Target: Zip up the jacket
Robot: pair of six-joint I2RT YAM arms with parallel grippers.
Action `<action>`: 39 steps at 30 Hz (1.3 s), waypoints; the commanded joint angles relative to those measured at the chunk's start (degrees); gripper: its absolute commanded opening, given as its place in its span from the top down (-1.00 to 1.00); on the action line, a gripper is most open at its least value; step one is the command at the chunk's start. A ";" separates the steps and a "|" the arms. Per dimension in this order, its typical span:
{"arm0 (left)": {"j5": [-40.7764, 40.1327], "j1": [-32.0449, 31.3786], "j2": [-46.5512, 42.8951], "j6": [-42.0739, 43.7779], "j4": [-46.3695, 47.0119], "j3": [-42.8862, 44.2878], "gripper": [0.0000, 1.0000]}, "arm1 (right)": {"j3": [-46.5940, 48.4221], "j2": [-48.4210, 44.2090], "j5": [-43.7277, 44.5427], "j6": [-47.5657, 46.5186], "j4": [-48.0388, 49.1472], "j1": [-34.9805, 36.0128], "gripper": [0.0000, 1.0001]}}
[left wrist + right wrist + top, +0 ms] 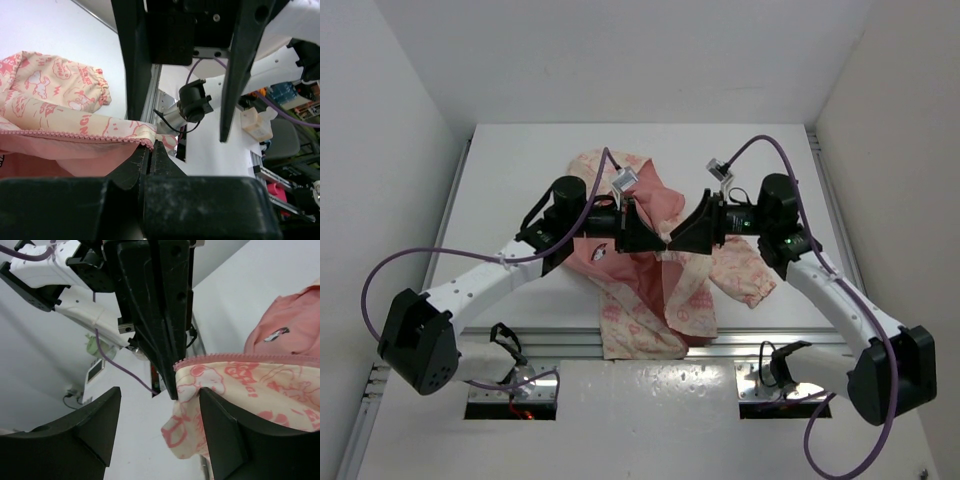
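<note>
Desk: Jacket (650, 295) lies open on the table (520, 165), pink lining showing, zipper unjoined?

Photographer: Yes. Left gripper (151, 150) pinches its toothed edge (75, 134); right gripper (159, 410) gapes beside it, empty. Zipping seemingly unstarted.

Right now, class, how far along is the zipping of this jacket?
Done: the left gripper is shut on the jacket's zipper edge. In hand: the right gripper stands open beside that edge, holding nothing. Left: the jacket lies open, lining showing; nothing is joined or zipped yet.
</note>
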 commanded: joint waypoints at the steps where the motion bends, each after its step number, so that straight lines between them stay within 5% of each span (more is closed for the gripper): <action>1: -1.45 -0.68 0.00 -3.75 6.16 1.26 1.00 | -0.18 -1.34 -2.90 5.56 5.57 1.01 -0.28; 7: -2.51 -0.15 0.01 -4.28 5.64 2.40 1.00 | -0.54 -3.81 2.54 -5.43 -17.34 0.49 -0.36; 10: -3.03 -0.15 0.01 -4.28 5.64 2.41 1.00 | -1.85 -3.20 2.47 -2.72 -17.29 0.13 -0.40; 24: -1.98 -0.15 0.53 -5.51 6.69 2.41 1.00 | -3.79 4.62 2.65 11.70 15.11 0.31 -0.23; 35: -1.46 0.47 1.76 -6.57 7.30 2.93 1.00 | -3.26 5.59 -0.34 12.41 21.29 2.07 0.25; 39: -1.45 0.47 2.29 -7.09 7.84 2.93 1.00 | -2.91 5.77 -1.05 12.06 21.73 2.59 0.72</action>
